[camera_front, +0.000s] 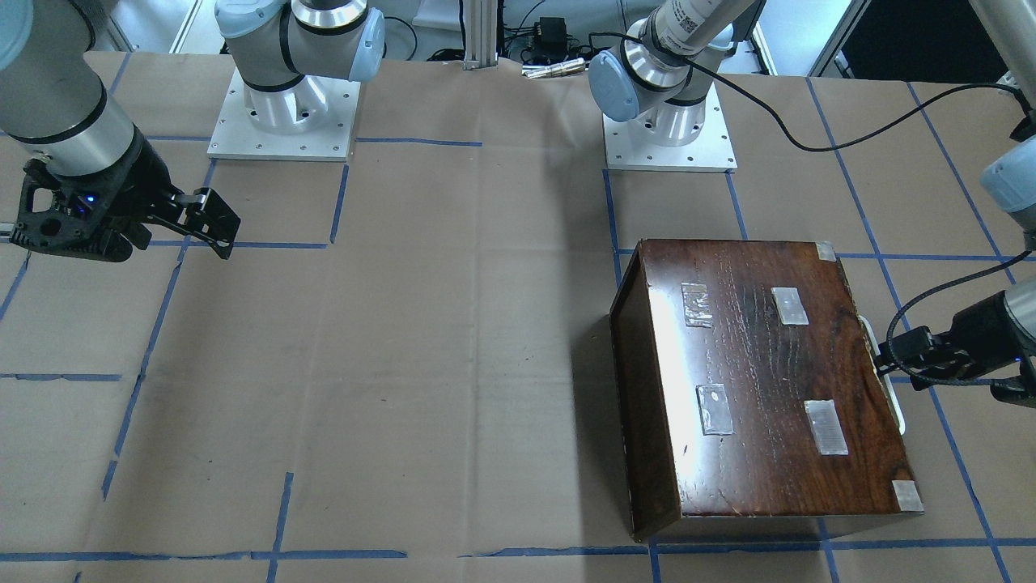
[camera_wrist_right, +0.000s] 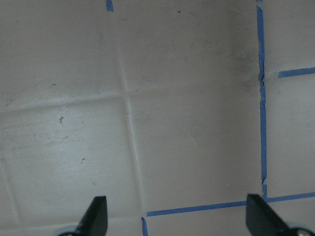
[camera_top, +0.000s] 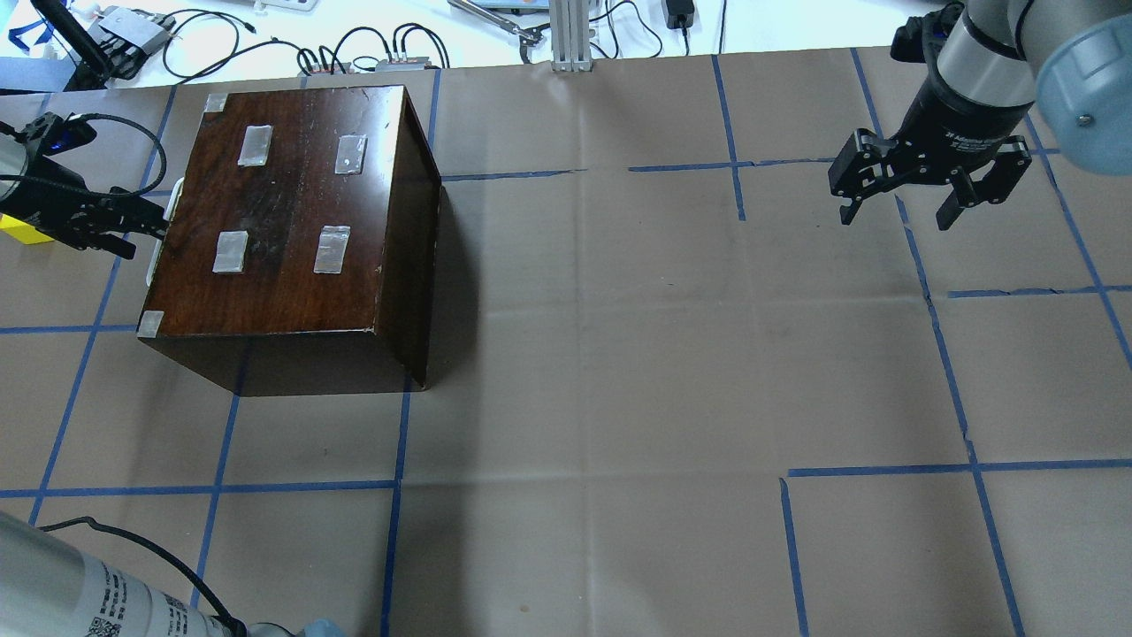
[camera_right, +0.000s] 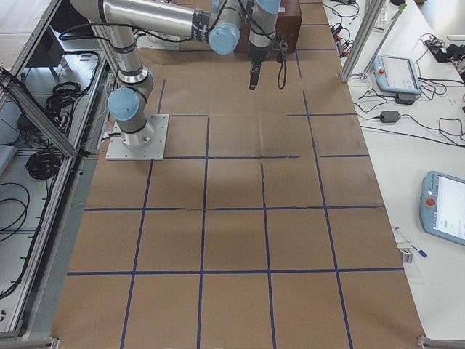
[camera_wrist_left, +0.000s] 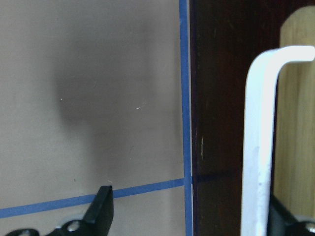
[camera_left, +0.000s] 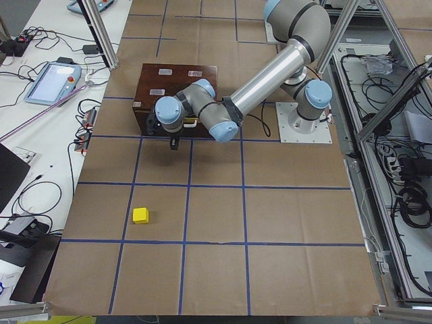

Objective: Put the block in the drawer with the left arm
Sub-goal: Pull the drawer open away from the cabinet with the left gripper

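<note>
The left gripper [camera_top: 141, 234] is reaching down at the front face of the glossy dark-brown wooden box [camera_top: 292, 221], with its black cable looping to the wrist. Its jaws are standing apart. In the left wrist view the box's white handle [camera_wrist_left: 258, 147] is passing between the two fingertips [camera_wrist_left: 103, 206], close beside the one on the box side, though contact cannot be told. The drawer [camera_wrist_left: 295, 123] is showing only as a pale wood panel behind that handle, and it is sitting inside the box.

The yellow block [camera_left: 141, 215] is lying on the brown-paper table [camera_top: 619, 354], well apart from the box and outside the drawer. In the overhead view it is peeking out at the frame's left edge behind the left gripper's body.

The right gripper [camera_top: 896, 217] is hanging above bare paper and blue tape lines at the table's other end, pointing down, with its jaws wide apart and nothing between them.
</note>
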`<state>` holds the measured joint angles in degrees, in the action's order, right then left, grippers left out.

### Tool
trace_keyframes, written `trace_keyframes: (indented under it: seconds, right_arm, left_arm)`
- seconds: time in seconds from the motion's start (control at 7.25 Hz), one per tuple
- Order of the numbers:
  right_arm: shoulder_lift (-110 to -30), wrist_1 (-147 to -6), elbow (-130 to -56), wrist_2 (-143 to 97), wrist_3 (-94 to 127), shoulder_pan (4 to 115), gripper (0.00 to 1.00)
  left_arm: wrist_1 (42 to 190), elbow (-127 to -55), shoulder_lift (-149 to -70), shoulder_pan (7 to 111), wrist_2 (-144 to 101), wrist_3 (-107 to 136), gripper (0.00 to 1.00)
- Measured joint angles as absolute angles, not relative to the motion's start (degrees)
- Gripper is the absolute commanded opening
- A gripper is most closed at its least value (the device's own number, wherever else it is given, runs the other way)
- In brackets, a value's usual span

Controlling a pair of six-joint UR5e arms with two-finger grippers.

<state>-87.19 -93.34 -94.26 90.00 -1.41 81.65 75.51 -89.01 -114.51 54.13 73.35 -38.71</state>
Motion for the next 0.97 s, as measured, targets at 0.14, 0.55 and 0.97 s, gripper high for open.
trace_keyframes:
  seconds: [0.14,0.55,0.97]
  right_arm:
    - [-87.19,-93.34,-94.26,90.00,-1.41,81.65,1.00]
    - [-87.19,-93.34,-94.25,90.00,-1.44,81.65,1.00]
    - [-87.19,-93.34,-94.30,90.00,-1.41,81.65,1.00]
  left_arm:
    - [75.45,-88.63,-114.67,53.47,73.47,-38.76,0.99]
    - [75.41,-87.33,-115.34,52.02,74.19,-38.84,0.99]
    - [75.41,-85.61,-116.47,51.03,75.65,-38.85,0.99]
